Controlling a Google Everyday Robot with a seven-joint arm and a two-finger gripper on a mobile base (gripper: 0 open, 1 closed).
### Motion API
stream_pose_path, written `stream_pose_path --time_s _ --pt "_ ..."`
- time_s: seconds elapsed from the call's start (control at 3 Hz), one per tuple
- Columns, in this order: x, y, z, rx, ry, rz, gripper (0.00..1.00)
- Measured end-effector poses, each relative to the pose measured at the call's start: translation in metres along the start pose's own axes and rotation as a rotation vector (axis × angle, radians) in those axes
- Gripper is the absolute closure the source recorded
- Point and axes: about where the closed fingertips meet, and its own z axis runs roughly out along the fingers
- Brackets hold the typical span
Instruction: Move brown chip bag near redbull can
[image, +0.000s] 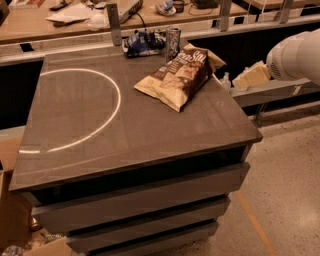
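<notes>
1. The table (100, 150) has a dark grey top over drawers.
2. The white arm (297, 55) reaches in beyond the right edge.
3. The brown chip bag (177, 77) lies flat near the far right corner, just beside the redbull can (173, 37).
4. The gripper (252, 76) hangs off the right edge, apart from the bag. I cannot tell whether it is open or closed.
5. A blue-white wrapper (142, 41) lies crumpled at the far edge.
6. The redbull can stands upright at the far edge, between wrapper and bag.

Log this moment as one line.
gripper: beyond right edge of table, holding nothing | brown chip bag: flat on table, beside redbull can | wrapper: left of can
</notes>
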Motion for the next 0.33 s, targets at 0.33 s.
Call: stream_pose_path --time_s 0.33 --pt "0.0057 0.0012 -0.0013 -0.005 0.024 0.000 0.00"
